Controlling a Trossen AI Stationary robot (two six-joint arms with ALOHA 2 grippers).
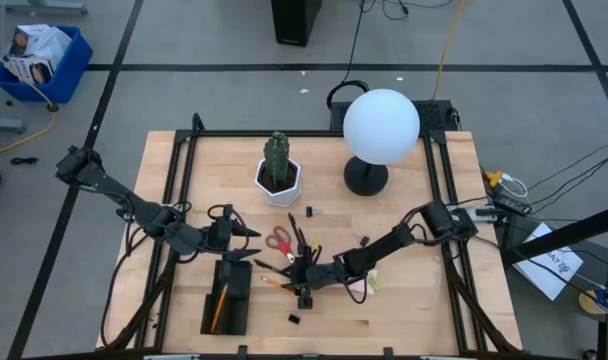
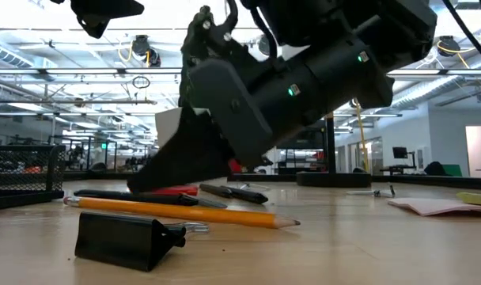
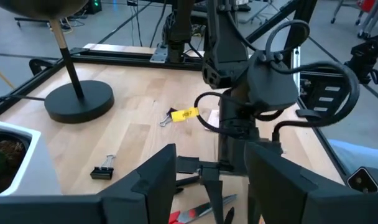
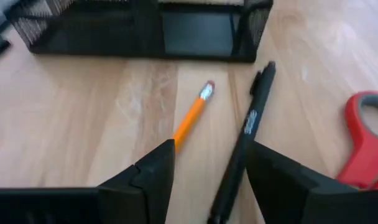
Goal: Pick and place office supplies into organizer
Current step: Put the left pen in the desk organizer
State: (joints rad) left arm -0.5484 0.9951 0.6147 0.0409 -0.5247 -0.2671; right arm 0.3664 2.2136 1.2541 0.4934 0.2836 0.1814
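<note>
My right gripper is open and low over the table, just right of the black mesh organizer. An orange pencil and a dark pen lie on the wood between its fingers; I cannot tell whether it touches them. Red-handled scissors lie flat beside them. My left gripper hovers open above the organizer's far end. Another orange pencil lies in the organizer. A black clip rests nearer the front edge, and a pink sticky-note pad lies to the right.
A cactus in a white pot and a lamp with a white globe and black base stand at the far side. Small clips lie scattered on the wood. The two grippers are close to each other.
</note>
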